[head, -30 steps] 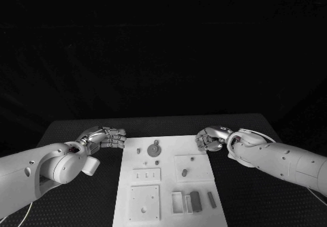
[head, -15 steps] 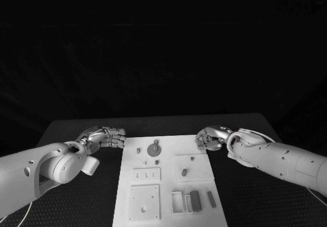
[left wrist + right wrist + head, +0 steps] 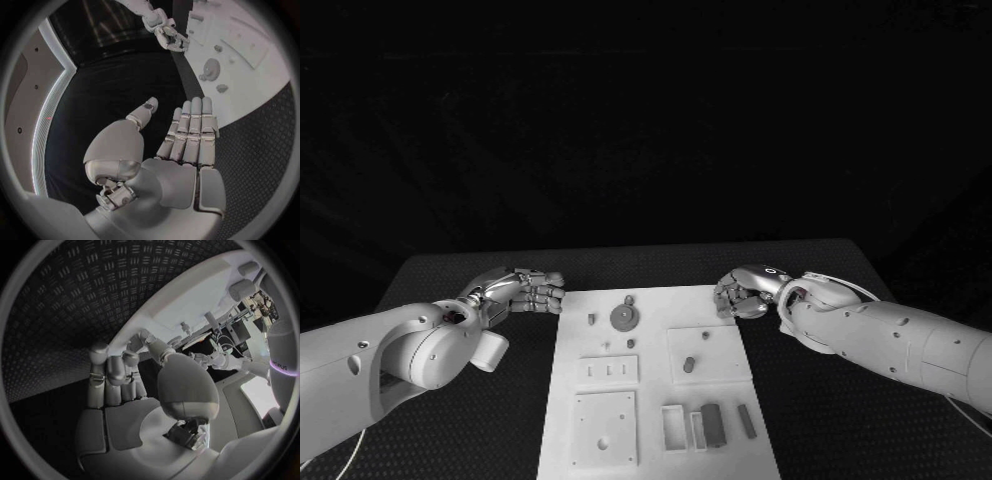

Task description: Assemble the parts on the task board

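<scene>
The white task board [image 3: 581, 345] lies in the middle of the black table. On it sit a grey gear [image 3: 626, 317], a small peg [image 3: 593, 319], an oblong piece [image 3: 689, 365] and two dark bars [image 3: 713, 422] near the front. My left hand [image 3: 524, 290] hovers at the board's far left corner, fingers loosely bent, holding nothing. My right hand [image 3: 744, 293] rests at the far right corner, also holding nothing. In the left wrist view the left hand's fingers [image 3: 187, 130] lie side by side with the thumb apart; the gear [image 3: 211, 68] and right hand [image 3: 167, 32] lie beyond them.
A slotted plate [image 3: 610, 370] and a square plate [image 3: 606, 428] are set into the board's left side. A raised square [image 3: 708, 355] holds the oblong piece. Black ribbed table [image 3: 473, 420] surrounds the board on all sides.
</scene>
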